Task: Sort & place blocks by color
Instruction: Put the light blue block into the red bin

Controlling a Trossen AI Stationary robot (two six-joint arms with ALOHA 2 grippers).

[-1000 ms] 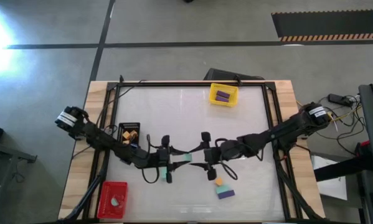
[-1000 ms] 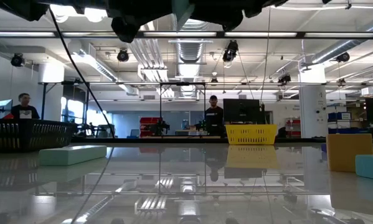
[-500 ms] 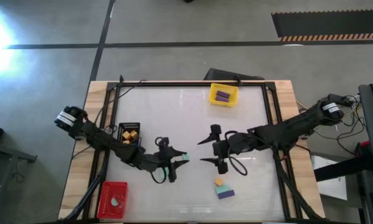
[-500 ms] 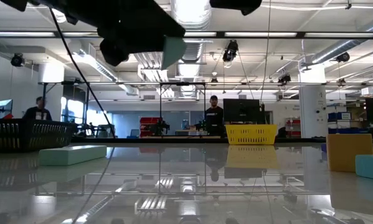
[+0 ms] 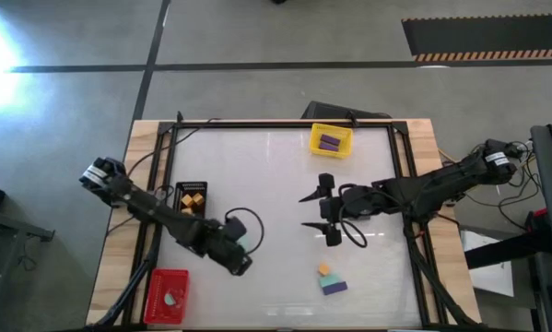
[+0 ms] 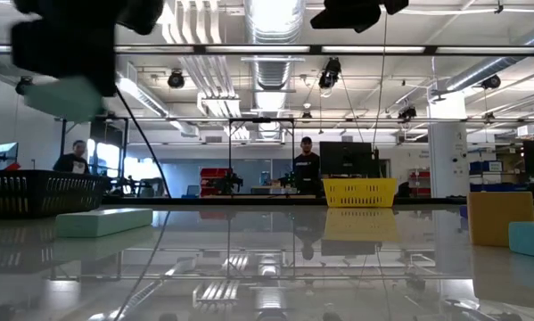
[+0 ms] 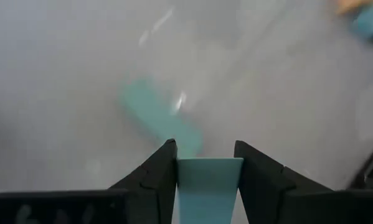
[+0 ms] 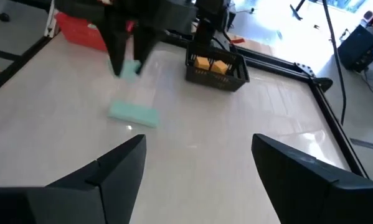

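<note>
— Status on your left tool (image 7: 208,167)?

— I'm holding a mint block (image 7: 209,186) clamped between its fingers, above the counter (image 5: 285,175), inward of the red tray (image 5: 166,295) at the near-left corner. A second mint bar (image 8: 132,114) is lying flat on the counter nearby.

— And the right tool (image 5: 314,211)?

— I'm keeping it mid-counter, fingers spread apart, gripping nothing. Orange and purple blocks (image 5: 331,279) are sitting toward the near edge.

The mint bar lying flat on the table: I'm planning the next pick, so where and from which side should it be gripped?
Grip the mint bar across its long sides, mid-length, coming straight down. It lies flat and alone on the table, too low for a side approach, and its narrow width should suit the open right end effector.
</note>
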